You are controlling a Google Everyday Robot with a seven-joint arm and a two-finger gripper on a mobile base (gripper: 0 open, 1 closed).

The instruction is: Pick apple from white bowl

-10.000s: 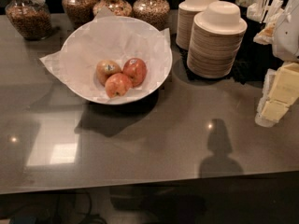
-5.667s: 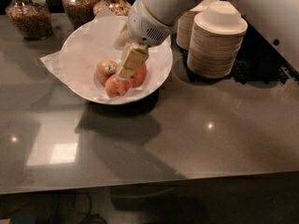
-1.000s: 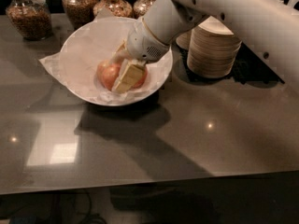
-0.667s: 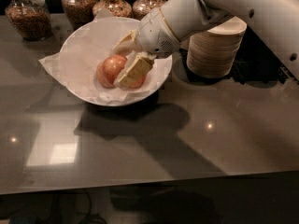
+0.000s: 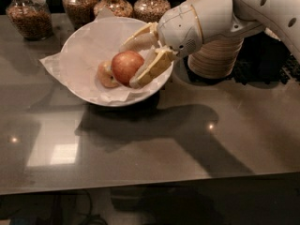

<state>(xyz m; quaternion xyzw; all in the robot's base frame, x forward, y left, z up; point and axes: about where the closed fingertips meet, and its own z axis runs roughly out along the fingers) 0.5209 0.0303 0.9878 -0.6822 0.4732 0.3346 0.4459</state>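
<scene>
Gripper: the cream two-finger gripper reaches in from the right over the right half of the bowl, its fingers clamped on a round red-and-yellow apple, one finger over the top and the other under its lower right
Apple: held between the fingers, inside the bowl's outline and just right of its middle; whether it touches the paper below cannot be told
White bowl: the large round white bowl sits on the surface, lined with crinkled white paper, one corner of which sticks out past the left rim
Bowl contents: a paler second apple lies on the paper just left of the held one and is partly hidden by it
Arm: the white rounded wrist comes down from the upper right corner, where it is cut off
Stack: ribbed beige disposable bowls stand just right of the white bowl, largely hidden behind the wrist
Jars: four glass jars line the back edge behind the white bowl, filled with brown bits too small to name; their tops are cut off
Surface: the dark grey glossy surface carries the arm's shadow
</scene>
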